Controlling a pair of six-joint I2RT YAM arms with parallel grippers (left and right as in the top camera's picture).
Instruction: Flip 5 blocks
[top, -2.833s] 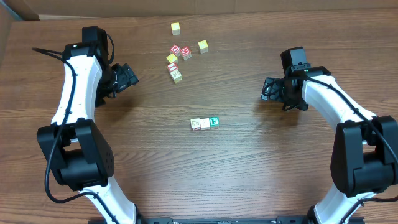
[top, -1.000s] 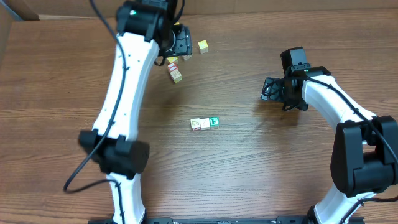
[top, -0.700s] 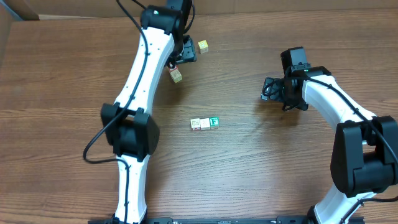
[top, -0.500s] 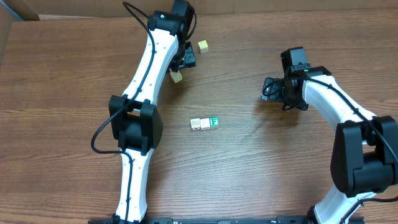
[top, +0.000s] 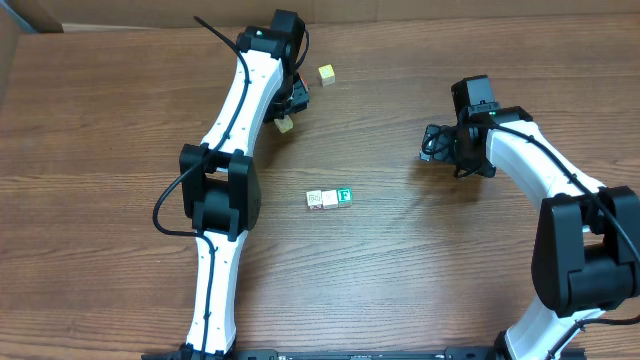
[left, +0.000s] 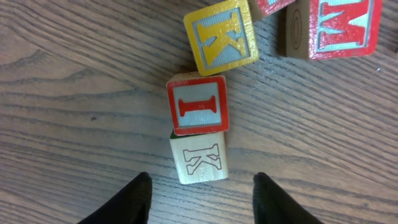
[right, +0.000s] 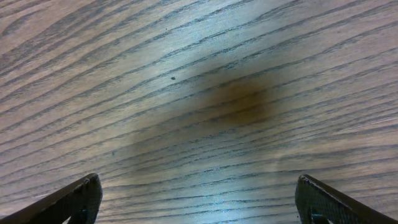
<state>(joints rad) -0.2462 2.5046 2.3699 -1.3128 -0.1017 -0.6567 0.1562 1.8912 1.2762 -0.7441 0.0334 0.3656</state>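
Hovering above pale K block, left claw unclenched, gaps either side; red I block touching it, likely dragged along. Right claw released, idle.

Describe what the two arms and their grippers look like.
The left arm and right arm share white curved links and bulky black joint housings. Thin black cables loop loosely beside the joints. The left gripper and right gripper each have two plain black fingers.
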